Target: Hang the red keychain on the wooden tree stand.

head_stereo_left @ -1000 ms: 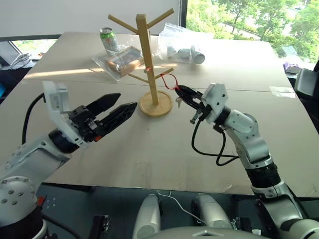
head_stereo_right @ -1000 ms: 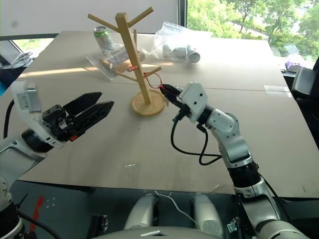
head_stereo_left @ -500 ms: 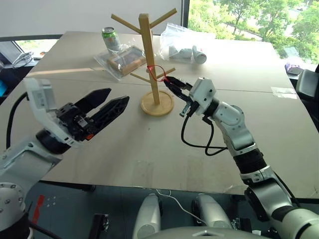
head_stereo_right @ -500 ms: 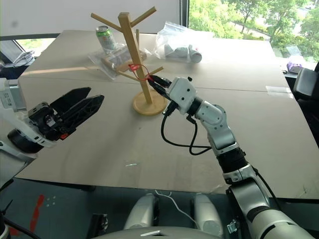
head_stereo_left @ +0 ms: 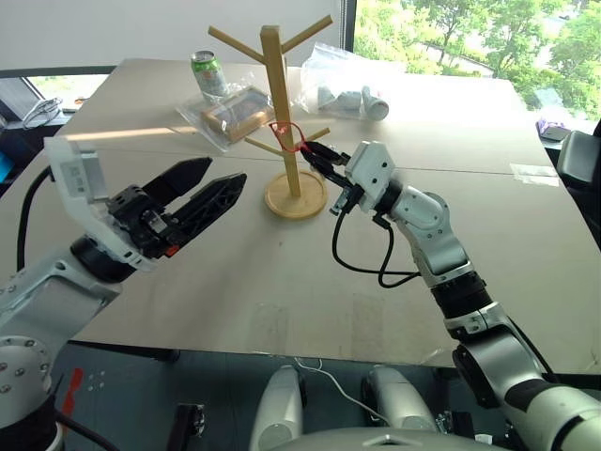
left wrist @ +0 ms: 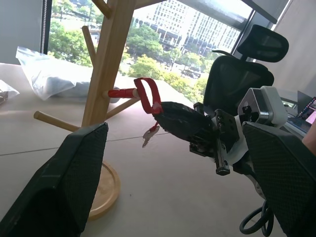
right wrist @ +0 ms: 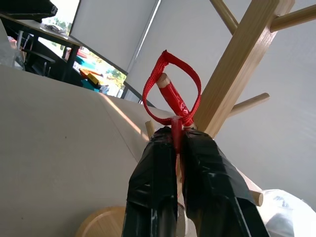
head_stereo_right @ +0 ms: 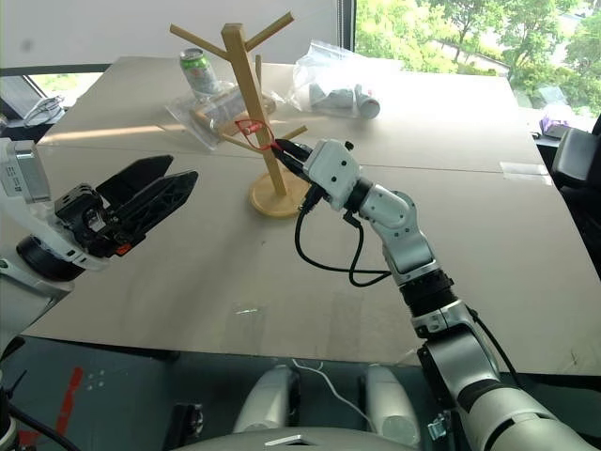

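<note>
Pinching the red keychain (right wrist: 172, 101), right end effector (right wrist: 178, 143) hides its key; left end effector (head_stereo_left: 211, 185) parted

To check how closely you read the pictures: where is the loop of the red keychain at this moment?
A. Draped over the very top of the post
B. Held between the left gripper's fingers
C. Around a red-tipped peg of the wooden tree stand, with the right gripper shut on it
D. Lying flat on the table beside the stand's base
C: the red keychain circles a red-tipped peg of the wooden tree stand, while the right gripper pinches its cord.
</note>
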Robot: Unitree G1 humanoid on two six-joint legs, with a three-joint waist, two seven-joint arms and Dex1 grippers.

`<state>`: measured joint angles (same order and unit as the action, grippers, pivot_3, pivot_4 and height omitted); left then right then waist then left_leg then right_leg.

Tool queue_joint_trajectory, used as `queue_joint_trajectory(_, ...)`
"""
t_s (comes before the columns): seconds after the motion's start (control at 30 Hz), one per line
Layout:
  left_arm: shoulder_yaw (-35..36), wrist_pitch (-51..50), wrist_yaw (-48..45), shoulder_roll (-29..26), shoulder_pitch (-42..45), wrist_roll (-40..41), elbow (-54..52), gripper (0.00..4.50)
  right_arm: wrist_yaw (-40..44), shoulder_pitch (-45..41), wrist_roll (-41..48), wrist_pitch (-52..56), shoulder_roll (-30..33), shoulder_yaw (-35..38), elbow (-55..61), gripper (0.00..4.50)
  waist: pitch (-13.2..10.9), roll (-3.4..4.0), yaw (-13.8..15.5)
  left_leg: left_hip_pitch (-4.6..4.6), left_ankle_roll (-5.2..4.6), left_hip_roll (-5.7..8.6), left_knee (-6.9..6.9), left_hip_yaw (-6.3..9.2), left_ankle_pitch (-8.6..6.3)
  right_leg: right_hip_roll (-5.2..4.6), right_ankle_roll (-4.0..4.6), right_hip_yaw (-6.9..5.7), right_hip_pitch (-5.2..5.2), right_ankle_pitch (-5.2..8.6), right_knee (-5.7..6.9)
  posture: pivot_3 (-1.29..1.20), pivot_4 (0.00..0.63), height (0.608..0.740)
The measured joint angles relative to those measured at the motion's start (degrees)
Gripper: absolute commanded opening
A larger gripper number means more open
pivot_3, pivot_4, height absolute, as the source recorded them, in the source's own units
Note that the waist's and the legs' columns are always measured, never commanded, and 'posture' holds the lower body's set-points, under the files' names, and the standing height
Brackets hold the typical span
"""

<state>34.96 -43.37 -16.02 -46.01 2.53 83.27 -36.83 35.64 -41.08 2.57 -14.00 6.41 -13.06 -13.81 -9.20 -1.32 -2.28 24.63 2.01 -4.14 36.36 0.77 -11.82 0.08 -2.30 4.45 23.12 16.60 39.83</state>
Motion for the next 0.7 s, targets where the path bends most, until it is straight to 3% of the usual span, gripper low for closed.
queue_joint_trajectory(0.63, -1.7, 0.8, -0.4, -0.1, 0.0, -1.4, 1.1, 4.50, -1.1, -3.1, -5.0, 3.8, 0.1, -1.5, -2.1, 0.05, 0.0, 0.01, 0.0, 0.00, 0.00, 0.00, 0.00, 0.00, 0.00, 0.00, 0.00, 0.00, 0.00, 0.00, 0.00, 0.00, 0.150, 0.740)
queue_joint_trajectory(0.7, -1.8, 1.1, -0.5, -0.2, 0.2, -2.0, 1.5, 4.50, -1.1, -3.1, -5.7, 4.2, 0.3, -1.6, -2.1, 0.82, 0.0, 0.01, 0.0, 0.01, 0.00, 0.00, 0.00, 0.00, 0.00, 0.00, 0.00, 0.00, 0.00, 0.00, 0.00, 0.00, 0.150, 0.740)
